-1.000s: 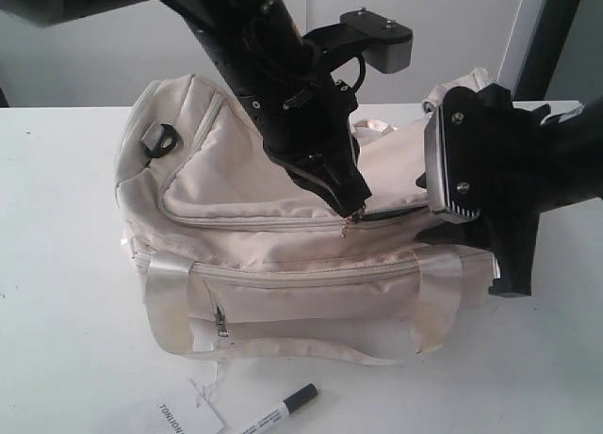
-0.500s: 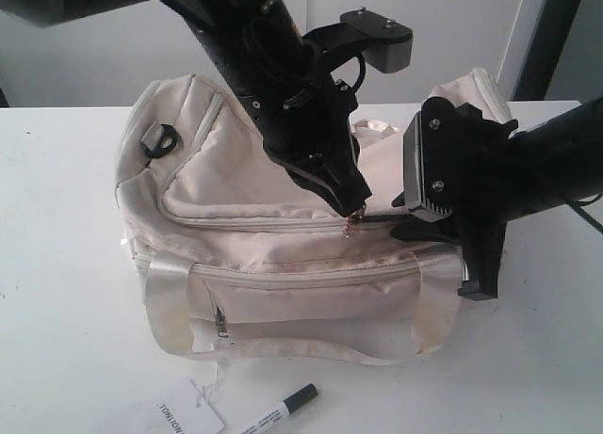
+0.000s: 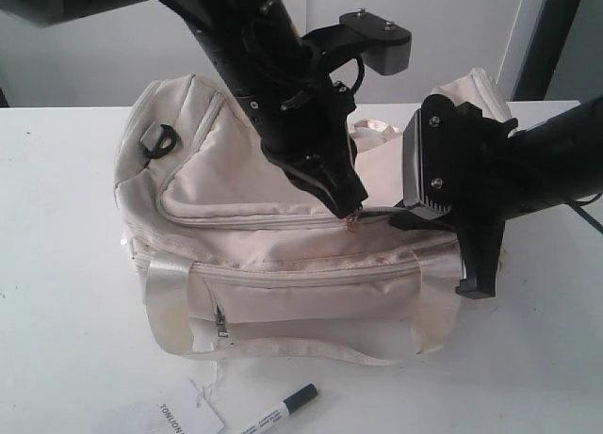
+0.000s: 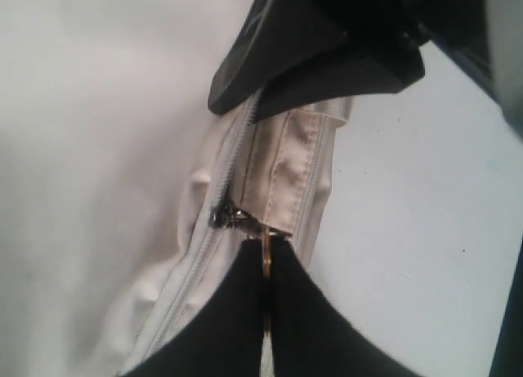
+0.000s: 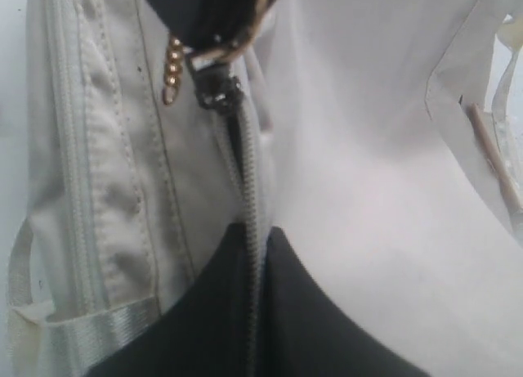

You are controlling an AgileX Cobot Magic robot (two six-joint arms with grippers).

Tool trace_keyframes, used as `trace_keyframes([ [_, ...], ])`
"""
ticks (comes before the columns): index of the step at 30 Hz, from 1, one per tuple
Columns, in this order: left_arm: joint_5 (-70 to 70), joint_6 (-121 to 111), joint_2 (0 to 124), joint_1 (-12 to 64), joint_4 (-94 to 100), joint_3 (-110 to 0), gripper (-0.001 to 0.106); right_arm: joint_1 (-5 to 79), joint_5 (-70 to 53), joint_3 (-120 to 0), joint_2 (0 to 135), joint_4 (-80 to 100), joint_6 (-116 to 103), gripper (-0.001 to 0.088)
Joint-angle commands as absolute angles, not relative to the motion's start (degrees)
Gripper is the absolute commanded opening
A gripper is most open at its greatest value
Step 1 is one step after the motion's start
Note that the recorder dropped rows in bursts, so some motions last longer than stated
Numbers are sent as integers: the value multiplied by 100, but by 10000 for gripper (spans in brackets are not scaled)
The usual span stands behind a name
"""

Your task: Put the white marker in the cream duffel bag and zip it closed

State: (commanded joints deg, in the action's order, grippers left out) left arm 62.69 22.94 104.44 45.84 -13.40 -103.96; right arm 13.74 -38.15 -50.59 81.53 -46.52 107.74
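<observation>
The cream duffel bag (image 3: 254, 170) sits in the middle of the white bench (image 3: 66, 293). The long side with the front pocket faces the front edge. The white marker (image 3: 278, 412) is not in the bag. It lies flat on the bench right by the front edge, in front of the bag and not touching it. Its black cap points toward the bag and a bit to the right. A white paper tag (image 3: 188, 420) lies just beside the marker on its left, also at the front edge.

The left gripper (image 3: 351, 208) comes down from above onto the top of the bag. Its jaws are closed tight on the gold ring pull (image 4: 266, 242) of the top zip. The small dark zip slider (image 4: 225, 217) sits right next to the jaws. A short gold bead chain (image 5: 172, 70) shows close by the slider.

The right gripper (image 5: 249, 238) reaches in from the right side of the bench. Its jaws are closed too, and they pinch the bag along its top zip line. The two grippers are near each other on the top zip, with only a short bit of zip between them
</observation>
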Motion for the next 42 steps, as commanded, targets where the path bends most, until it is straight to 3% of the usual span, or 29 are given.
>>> trace_keyframes([
  [42,6996,1944,10456,4584,1100,-10396,0,1374,-3310,-5059,8153,-4148,10774,0],
])
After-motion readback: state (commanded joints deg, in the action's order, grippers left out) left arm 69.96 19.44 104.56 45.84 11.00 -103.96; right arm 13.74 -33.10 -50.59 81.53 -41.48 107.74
